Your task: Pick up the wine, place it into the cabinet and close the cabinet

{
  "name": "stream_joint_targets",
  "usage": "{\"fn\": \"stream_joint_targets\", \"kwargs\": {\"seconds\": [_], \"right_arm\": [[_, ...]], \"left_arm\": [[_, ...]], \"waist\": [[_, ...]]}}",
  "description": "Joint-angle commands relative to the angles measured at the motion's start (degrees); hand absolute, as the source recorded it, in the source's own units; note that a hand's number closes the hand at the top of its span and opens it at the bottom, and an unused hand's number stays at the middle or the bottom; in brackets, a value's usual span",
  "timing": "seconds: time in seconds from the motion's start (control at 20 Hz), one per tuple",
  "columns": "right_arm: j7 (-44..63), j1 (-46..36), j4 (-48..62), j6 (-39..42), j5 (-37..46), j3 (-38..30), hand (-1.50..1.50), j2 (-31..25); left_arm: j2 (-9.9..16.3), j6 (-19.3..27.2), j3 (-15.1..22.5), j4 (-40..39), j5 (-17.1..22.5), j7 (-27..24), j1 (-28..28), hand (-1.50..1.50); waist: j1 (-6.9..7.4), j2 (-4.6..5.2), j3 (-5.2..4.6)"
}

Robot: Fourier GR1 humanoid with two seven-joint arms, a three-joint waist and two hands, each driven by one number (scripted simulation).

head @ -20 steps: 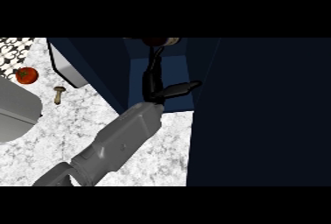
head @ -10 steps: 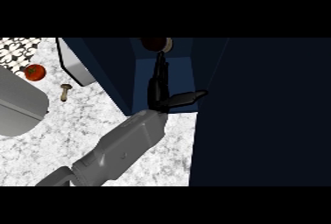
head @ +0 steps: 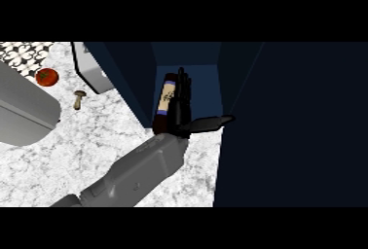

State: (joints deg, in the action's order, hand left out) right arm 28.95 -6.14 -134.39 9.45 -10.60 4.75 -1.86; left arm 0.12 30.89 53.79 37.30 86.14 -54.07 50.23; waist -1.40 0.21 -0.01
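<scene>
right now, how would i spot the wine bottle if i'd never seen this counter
Find the dark blue cabinet standing on the white speckled counter; its opening faces the grey forearm. At that opening, the wine bottle lies lengthwise against the black hand, neck pointing out of the cabinet. It is dark with a pale label, unlike the red tomato and small mushroom away to the left.

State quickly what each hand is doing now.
Left hand: fingers straight alongside the wine bottle, letting go of it; open.
Right hand: not in view.
</scene>
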Motion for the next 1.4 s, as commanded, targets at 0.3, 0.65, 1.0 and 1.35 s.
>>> {"fn": "stream_joint_targets", "kwargs": {"seconds": [0.3,0.65,1.0,1.35], "right_arm": [[1.48,0.56,-2.67,-1.84,1.15,-0.22,-1.50,0.21],[2.03,0.36,-2.02,-1.97,3.26,1.77,-1.50,0.30],[1.12,2.93,-5.14,1.21,-1.74,-4.19,-1.50,-3.35],[-0.09,2.15,-4.57,7.66,-2.79,-0.15,1.50,-6.36]], "left_arm": [[5.68,2.72,-0.99,15.19,-10.09,0.29,-10.47,-1.50],[9.35,4.14,0.83,27.58,-17.62,5.73,-14.56,-1.50],[20.75,3.49,0.91,44.32,-23.33,7.85,-25.59,-1.50],[30.96,-3.99,0.47,54.68,-25.18,10.95,-30.90,-1.50]], "waist": [[1.82,-0.51,0.01],[1.65,-0.43,0.01],[1.74,-0.46,0.04],[1.92,-0.42,0.00]]}}
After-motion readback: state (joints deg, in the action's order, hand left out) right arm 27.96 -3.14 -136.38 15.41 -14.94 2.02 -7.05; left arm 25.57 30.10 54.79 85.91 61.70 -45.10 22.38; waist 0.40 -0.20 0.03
